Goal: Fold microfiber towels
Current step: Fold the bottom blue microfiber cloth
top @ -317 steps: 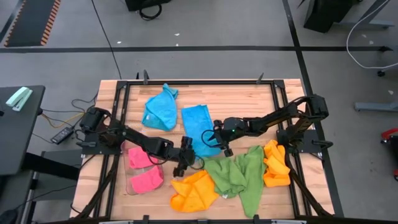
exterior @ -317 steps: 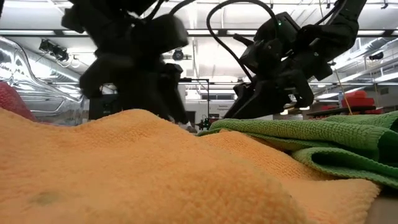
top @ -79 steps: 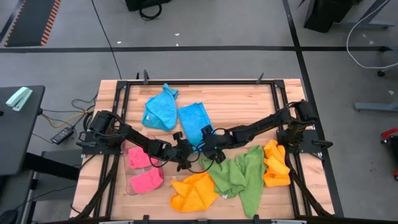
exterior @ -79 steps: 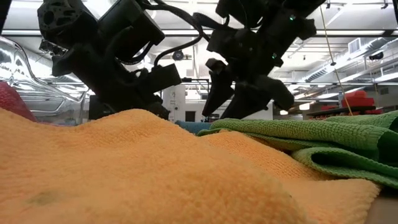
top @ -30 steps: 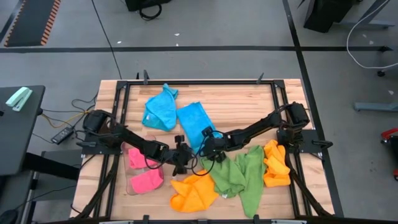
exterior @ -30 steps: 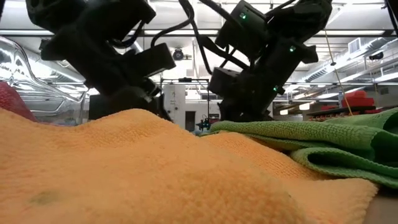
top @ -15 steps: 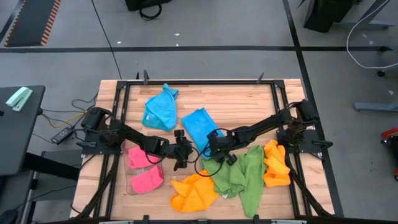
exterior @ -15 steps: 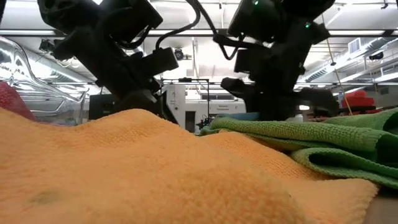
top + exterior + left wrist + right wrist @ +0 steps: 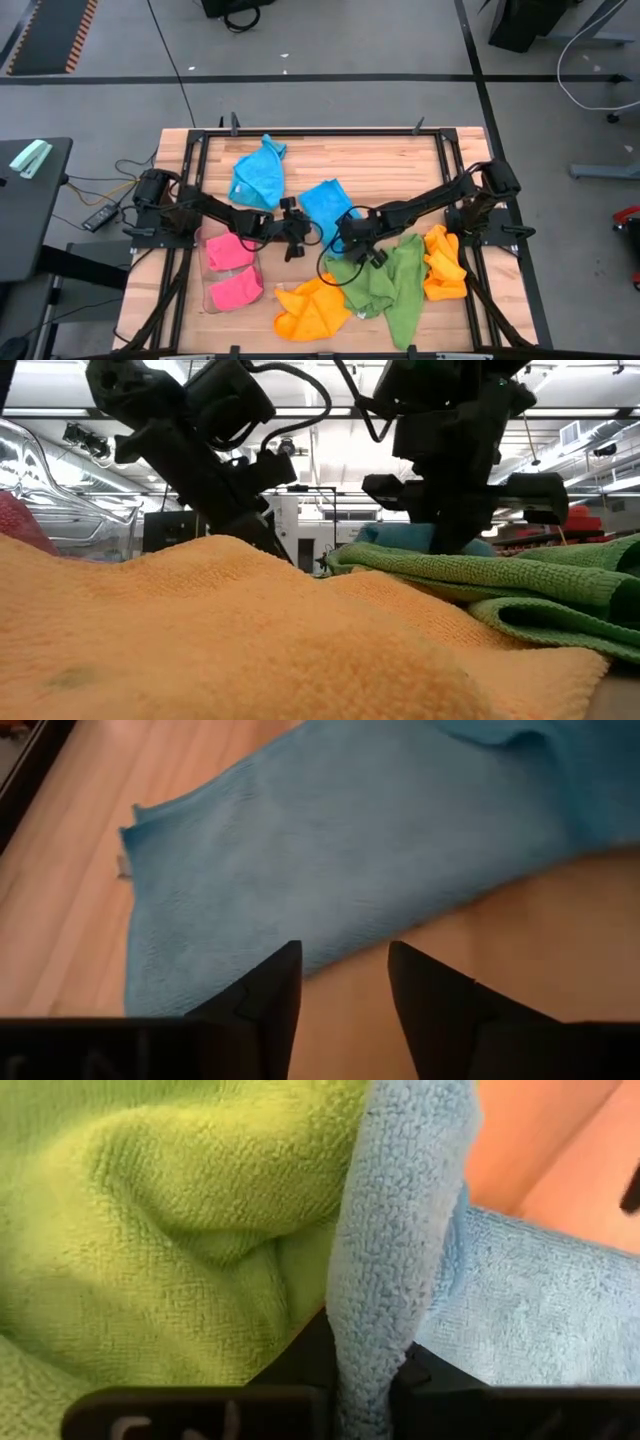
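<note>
Right claw (image 9: 345, 237) clenched on blue towel (image 9: 325, 205) beside green towel (image 9: 385, 280); left claw (image 9: 297, 232) released, orange towel (image 9: 312, 305) near.

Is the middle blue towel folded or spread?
Partly folded: the right claw pinches one edge of the middle blue towel, lifting it over the rest.
</note>
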Robot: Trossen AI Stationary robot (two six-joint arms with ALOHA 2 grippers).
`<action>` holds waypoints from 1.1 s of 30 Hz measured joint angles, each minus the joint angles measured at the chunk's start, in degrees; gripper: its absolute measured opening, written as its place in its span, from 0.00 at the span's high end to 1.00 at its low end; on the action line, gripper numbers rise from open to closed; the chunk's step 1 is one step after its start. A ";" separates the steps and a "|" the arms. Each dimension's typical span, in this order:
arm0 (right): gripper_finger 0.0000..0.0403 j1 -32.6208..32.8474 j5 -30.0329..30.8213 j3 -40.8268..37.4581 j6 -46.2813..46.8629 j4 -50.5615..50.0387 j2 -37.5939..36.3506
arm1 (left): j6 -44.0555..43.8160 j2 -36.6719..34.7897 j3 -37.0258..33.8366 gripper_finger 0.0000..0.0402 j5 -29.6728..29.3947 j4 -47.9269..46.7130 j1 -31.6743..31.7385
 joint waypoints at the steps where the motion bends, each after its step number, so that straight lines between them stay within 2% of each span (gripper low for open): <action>1: 0.91 -0.60 -0.97 0.01 -0.16 0.48 0.00 | -0.35 0.00 0.00 0.61 0.00 0.02 0.24; 11: 0.91 -5.70 -9.09 0.14 -0.59 3.65 0.40 | 1.21 -0.07 0.04 0.64 0.16 2.75 -0.32; 16: 0.91 -5.92 -9.30 4.19 0.72 1.41 3.91 | 2.20 -0.09 0.07 0.66 0.09 3.30 -0.22; 19: 0.91 -5.90 -9.43 8.70 0.74 -4.71 7.66 | 2.19 -0.09 0.07 0.66 0.06 2.06 -0.12; 24: 0.91 -6.01 -9.37 13.62 1.00 -8.04 10.28 | 2.18 -0.09 0.07 0.66 0.04 0.88 -0.11; 33: 0.91 -8.01 -10.99 15.15 1.07 -10.24 10.56 | 0.35 -0.09 0.07 0.70 0.02 -0.59 0.11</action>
